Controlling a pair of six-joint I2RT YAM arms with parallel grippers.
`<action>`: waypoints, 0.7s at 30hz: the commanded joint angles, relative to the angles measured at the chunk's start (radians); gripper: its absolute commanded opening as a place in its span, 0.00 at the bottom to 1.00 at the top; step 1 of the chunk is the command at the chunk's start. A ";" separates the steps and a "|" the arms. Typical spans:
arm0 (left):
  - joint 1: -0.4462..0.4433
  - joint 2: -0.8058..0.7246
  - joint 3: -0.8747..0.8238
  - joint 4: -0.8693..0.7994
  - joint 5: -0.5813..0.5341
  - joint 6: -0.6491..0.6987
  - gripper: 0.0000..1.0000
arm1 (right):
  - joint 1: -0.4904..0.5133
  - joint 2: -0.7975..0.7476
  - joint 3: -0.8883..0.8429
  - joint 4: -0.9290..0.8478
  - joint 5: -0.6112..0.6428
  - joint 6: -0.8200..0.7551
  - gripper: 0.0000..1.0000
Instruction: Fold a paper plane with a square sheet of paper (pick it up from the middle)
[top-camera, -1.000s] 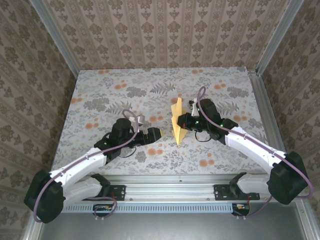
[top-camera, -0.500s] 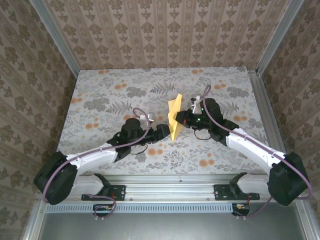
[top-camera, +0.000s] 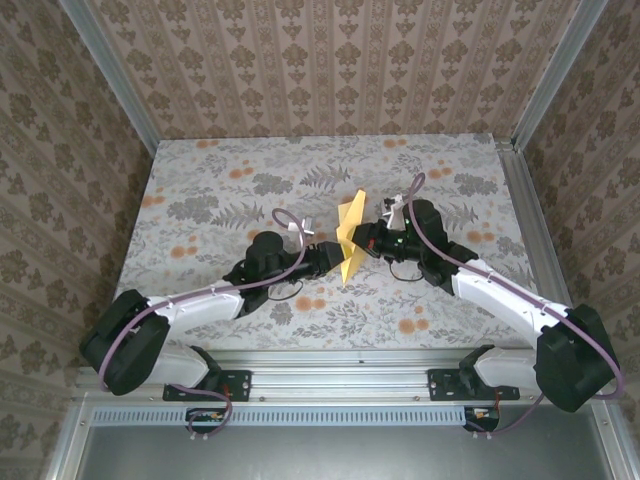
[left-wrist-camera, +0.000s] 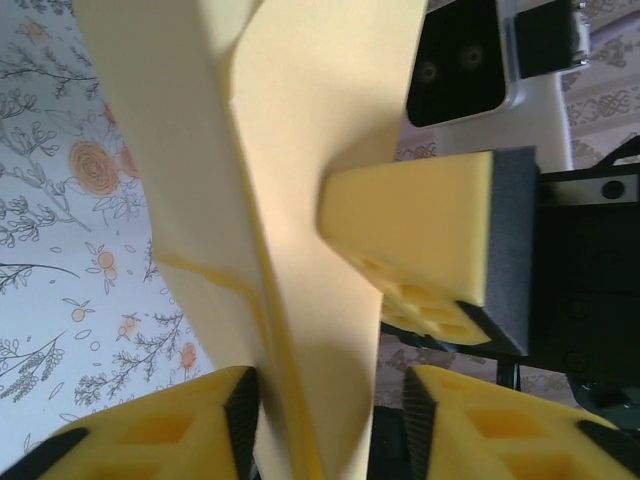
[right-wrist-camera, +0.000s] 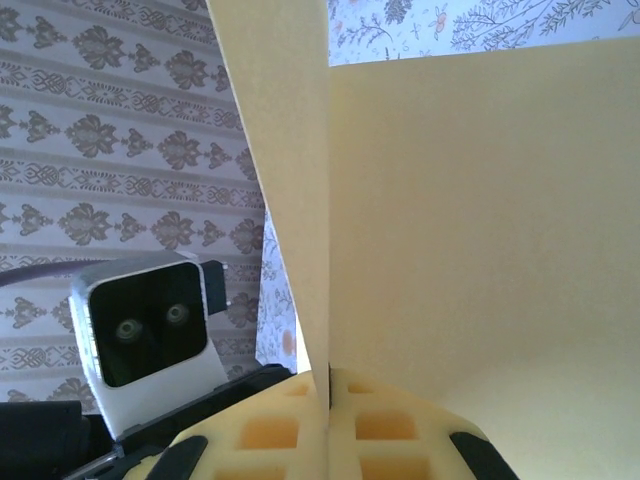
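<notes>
The pale-yellow paper plane (top-camera: 350, 232) stands on edge above the middle of the table, folded to a point with layered flaps (left-wrist-camera: 300, 150). My right gripper (top-camera: 364, 240) is shut on it from the right, its foam pads pinching the crease (right-wrist-camera: 330, 420). My left gripper (top-camera: 332, 258) comes in from the left and is open, its two yellow fingers either side of the plane's lower part (left-wrist-camera: 330, 430). The paper lies close against the left finger (left-wrist-camera: 150, 435), with a gap to the right finger (left-wrist-camera: 520, 425). The right gripper's pad (left-wrist-camera: 420, 240) presses the paper just beyond.
A flower-print cloth (top-camera: 200, 200) covers the table, with patterned walls on three sides and a metal rail (top-camera: 330, 360) along the near edge. The left wrist's white camera block (right-wrist-camera: 150, 335) sits close beside the paper. Both arms meet mid-table.
My left arm has reached right until its open fingers straddle the plane's lower part. The right gripper has raised and tilted the plane slightly, still holding it.
</notes>
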 joint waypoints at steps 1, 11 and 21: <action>-0.005 0.000 0.029 0.030 0.029 0.007 0.39 | -0.007 -0.026 -0.017 0.047 -0.030 0.022 0.00; 0.004 0.002 0.041 -0.021 0.051 0.030 0.23 | -0.016 -0.028 -0.030 0.058 -0.044 0.030 0.00; 0.033 -0.055 0.083 -0.276 0.058 0.154 0.08 | -0.037 -0.057 -0.021 -0.034 -0.025 -0.029 0.35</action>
